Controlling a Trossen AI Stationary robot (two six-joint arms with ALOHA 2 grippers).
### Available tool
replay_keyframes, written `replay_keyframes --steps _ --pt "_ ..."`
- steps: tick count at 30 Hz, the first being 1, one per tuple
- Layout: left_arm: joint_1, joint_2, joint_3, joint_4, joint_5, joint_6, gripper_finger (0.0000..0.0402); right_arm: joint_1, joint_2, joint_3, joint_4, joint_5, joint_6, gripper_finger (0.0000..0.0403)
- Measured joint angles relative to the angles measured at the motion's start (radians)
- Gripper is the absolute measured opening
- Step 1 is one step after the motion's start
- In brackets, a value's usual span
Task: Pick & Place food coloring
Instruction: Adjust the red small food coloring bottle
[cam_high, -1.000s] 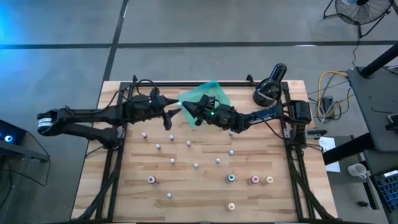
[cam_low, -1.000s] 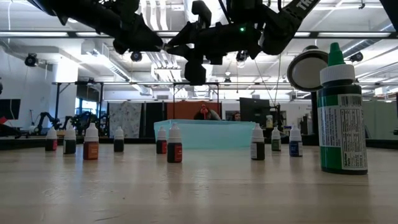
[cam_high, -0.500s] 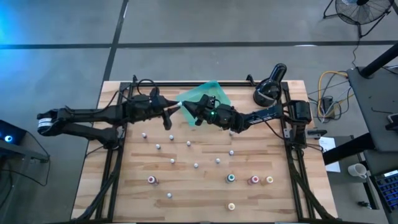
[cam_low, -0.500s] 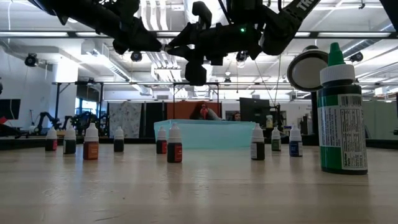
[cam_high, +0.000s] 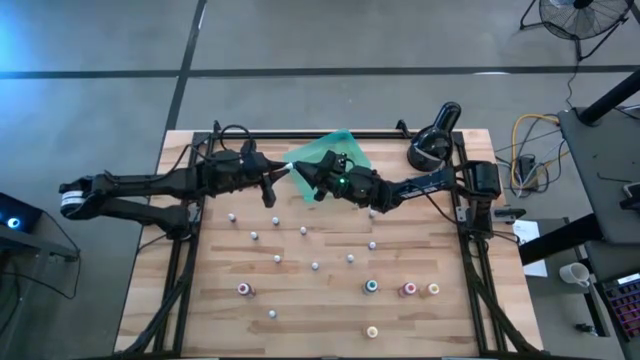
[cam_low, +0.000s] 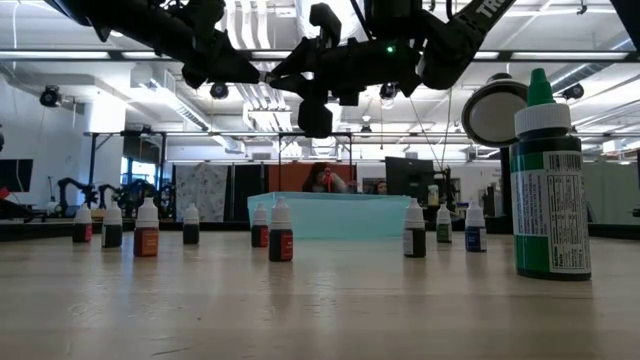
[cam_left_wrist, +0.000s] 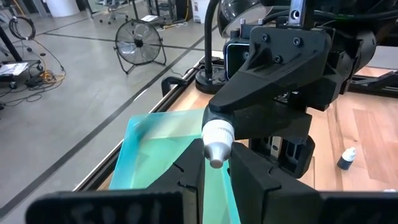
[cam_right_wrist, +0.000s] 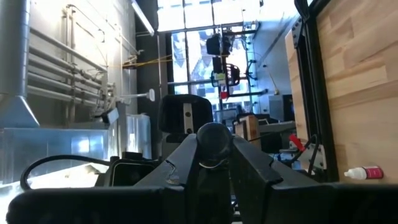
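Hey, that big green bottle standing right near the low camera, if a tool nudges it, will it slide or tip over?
The big green bottle stands upright, tall and narrow with a pointed cap, so a push up high would probably tip it. Its round body would likely roll once down. The smooth wooden table suggests that a low push might slide it instead.

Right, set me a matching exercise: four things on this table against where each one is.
1. teal tray
2. black lamp
3. green bottle
4. white-capped bottle

a. nearest the low camera
b. in the air, between left pincer and right pincer
c. table's far right corner
d. under the arms, at the far edge

Pairs: 1-d, 2-c, 3-a, 4-b
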Motion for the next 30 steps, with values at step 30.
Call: replay_keyframes --steps 30 --pt "0.075 0.000 0.083 -0.117 0.015 0.103 0.0032 -0.004 -0.052 -0.010 -0.362 -0.118 -0.127 0.0215"
